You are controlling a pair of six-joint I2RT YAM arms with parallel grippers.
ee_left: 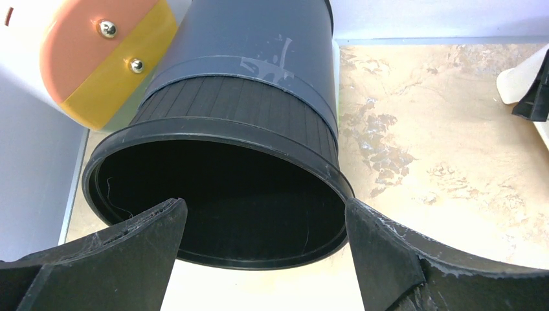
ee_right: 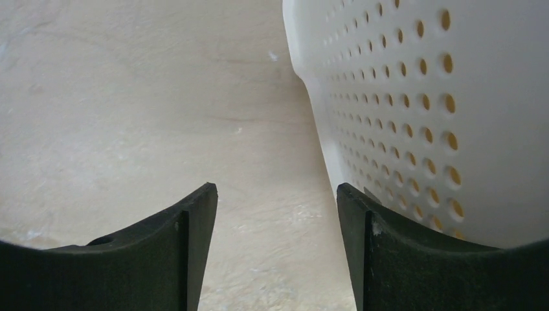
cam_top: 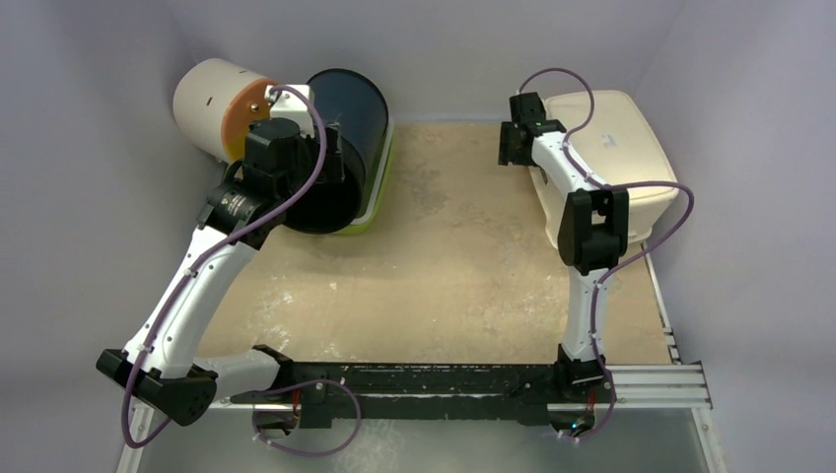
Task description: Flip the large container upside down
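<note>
The large container (cam_top: 616, 148) is a cream-white perforated tub at the back right of the table, with a smooth closed face turned up. In the right wrist view its wall of small holes (ee_right: 453, 97) rises just right of my right gripper (ee_right: 277, 194), which is open with only bare table between its fingers. From above, the right gripper (cam_top: 513, 148) sits at the tub's left side. My left gripper (ee_left: 265, 207) is open wide in front of the mouth of a black bin (ee_left: 246, 97) and holds nothing.
The black bin (cam_top: 345, 148) lies on its side over a green-rimmed tray (cam_top: 380, 197) at the back left. A cream cylinder with an orange and yellow end (cam_top: 212, 103) leans beside it. Grey walls enclose the table on three sides.
</note>
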